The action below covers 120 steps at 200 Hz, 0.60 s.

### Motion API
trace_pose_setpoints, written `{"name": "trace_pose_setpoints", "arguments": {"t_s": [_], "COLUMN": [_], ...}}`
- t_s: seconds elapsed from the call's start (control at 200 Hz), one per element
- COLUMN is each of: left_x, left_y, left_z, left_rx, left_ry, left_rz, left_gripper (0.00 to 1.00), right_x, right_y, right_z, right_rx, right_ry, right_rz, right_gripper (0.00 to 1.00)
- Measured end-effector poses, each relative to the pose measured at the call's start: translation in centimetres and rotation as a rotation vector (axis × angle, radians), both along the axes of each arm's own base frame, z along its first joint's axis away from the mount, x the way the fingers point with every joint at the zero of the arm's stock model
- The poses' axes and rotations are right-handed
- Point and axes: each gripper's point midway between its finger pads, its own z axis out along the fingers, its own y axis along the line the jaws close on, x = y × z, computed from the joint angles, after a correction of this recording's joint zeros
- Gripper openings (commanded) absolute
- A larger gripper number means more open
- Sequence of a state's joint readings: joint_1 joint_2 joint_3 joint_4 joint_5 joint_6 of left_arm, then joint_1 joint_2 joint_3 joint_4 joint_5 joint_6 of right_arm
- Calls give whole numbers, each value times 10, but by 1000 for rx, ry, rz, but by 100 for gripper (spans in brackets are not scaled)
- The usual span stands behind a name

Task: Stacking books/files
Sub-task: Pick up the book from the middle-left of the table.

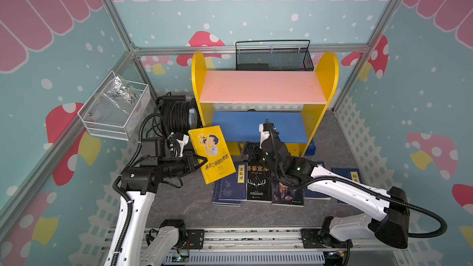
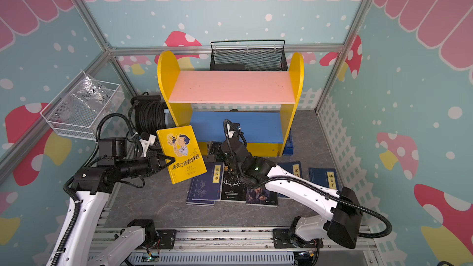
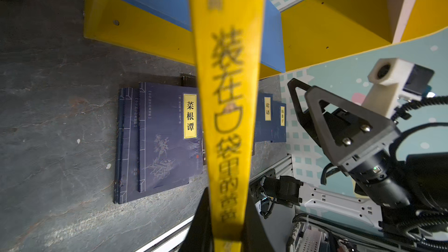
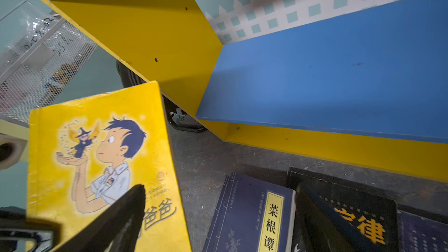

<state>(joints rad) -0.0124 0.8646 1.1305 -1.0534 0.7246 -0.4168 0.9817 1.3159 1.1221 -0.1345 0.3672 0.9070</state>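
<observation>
Top views both show the left claw [image 1: 202, 160] clenched on the yellow book [image 1: 212, 149], which it grips at the lower part of the spine edge. This book hangs above the bench [image 1: 179, 200], tilted, with the cartoon cover facing up, just before the left side panel of the shelf unit [image 1: 196, 83]. In these views its lower corner covers a corner of the navy book [image 1: 229, 185]. From the left wrist view the blurred spine runs out between the two fingers [image 3: 201, 226]. The right claw [image 4: 220, 187] is released: in the right wrist view its jaws stand wide apart and nothing is between them. It hovers over the far ends of the lying books, in front of the blue lower board [image 1: 235, 126], near the yellow book but not gripping it. The other books lie flat in a row on the bench before the shelf unit. The navy book, with a yellow label, lies on a second navy book [image 3: 126, 141], shifted a little sideways. Beside it, touching, lies the black book [image 1: 258, 185] with the antler emblem, then the purple book [image 1: 288, 195], partly hidden under the right arm. Further right lie a third navy book [image 2: 294, 171] and a fourth navy book [image 2: 323, 177].
</observation>
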Motion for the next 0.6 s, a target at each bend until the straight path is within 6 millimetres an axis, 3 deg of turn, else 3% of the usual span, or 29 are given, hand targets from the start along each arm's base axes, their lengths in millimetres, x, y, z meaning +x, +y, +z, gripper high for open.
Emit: {"name": "trace_pose_setpoints", "arguments": {"t_s": [0.12,0.21,0.39,0.6], "left_x": [-5,-6,-9,-3], "left_y": [-1,-2,-2,14], "left_z": [18,43,117,202], "left_rx": [26,55,82,111], "left_ry": [-68,-147,-358,-631], "left_rz": [9,11,21,127], "left_gripper": [0,0,0,0], "right_x": [-2,-2,-1,0], "right_y": [-15,-25,-35,-38], "right_z": [8,21,30,29], "right_rx": [11,31,42,33], "right_ry": [-21,-47,-65,-69], "right_rz": [-41,-70,-104,-119], "right_gripper": [98,98,98,98]}}
